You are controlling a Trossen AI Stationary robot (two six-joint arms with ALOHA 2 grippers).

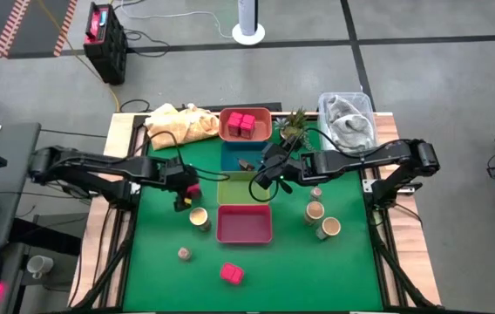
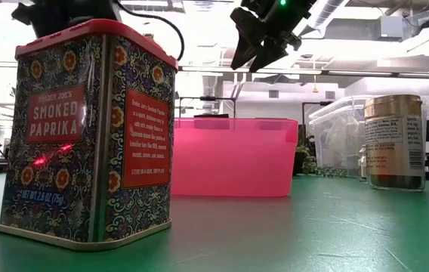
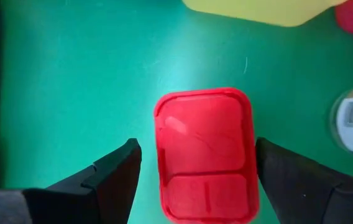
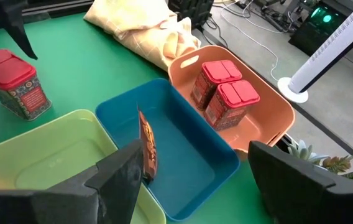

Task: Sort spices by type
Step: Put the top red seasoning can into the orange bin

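The left gripper (image 3: 192,165) is hovering with its fingers spread on both sides of a red paprika tin (image 3: 205,155), at 9 o'clock from the yellow-green tray (image 1: 246,189). The right gripper (image 4: 195,168) is waiting open above the blue tray (image 4: 189,152), holding nothing.

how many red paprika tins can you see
4: two in the orange tray at and, one under the left gripper at, one near the table's front edge. None seem hidden.
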